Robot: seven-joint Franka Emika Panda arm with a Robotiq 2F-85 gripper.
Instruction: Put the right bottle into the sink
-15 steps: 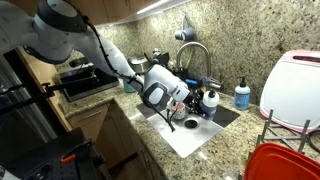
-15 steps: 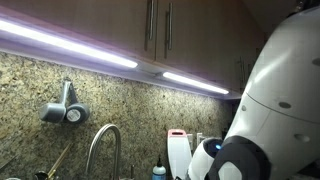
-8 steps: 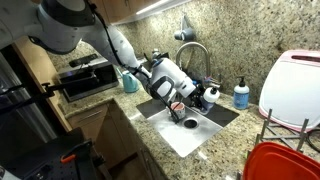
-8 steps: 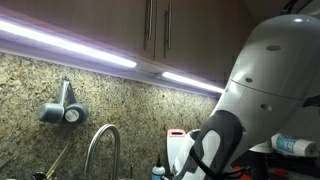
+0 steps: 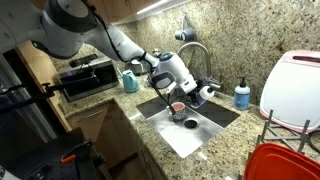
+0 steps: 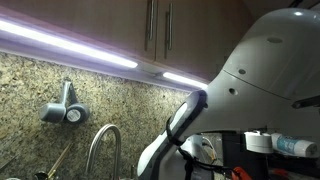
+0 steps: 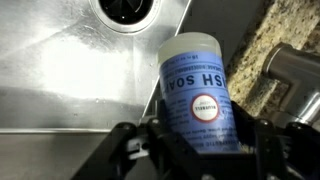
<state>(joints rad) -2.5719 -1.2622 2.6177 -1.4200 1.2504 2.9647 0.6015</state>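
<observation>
Sink (image 7: pixel 60 80) open below bottle (image 7: pixel 195 90) held w/ gripper (image 7: pixel 197 152), faucet (image 7: pixel 290 70) nearby.

In an exterior view the sink (image 5: pixel 208 128) is seen from above, well apart; in an exterior view its faucet (image 6: pixel 100 140) from low, near. The wrist view looks closely down into the sink.
</observation>
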